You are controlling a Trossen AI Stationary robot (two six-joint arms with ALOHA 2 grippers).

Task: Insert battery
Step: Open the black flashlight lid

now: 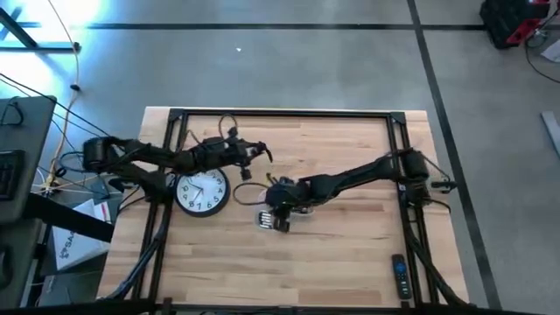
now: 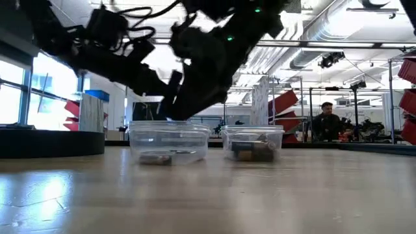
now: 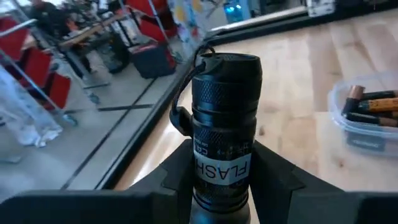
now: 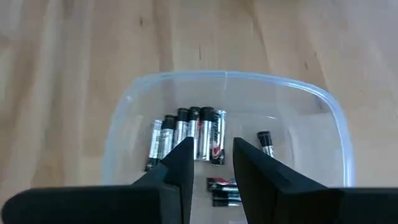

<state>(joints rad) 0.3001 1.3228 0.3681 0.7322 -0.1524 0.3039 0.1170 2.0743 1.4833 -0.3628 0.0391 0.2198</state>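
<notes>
- The black flashlight (image 3: pixel 222 124) in the left wrist view bears a white band printed "FLASH" in dark capitals; above it are small pale characters, too small to read.
- The wall clock (image 1: pixel 202 192) lying on the table in the high view has a white dial with dark numerals around it, too small to read individually.
- The batteries (image 4: pixel 186 134) in the clear container (image 4: pixel 329 124) carry printed wrappers, but no wording is legible.

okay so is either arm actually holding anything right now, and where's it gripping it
The left gripper holds a black flashlight by its body, around the labelled section. The right gripper is open over the battery container, holding nothing.
</notes>
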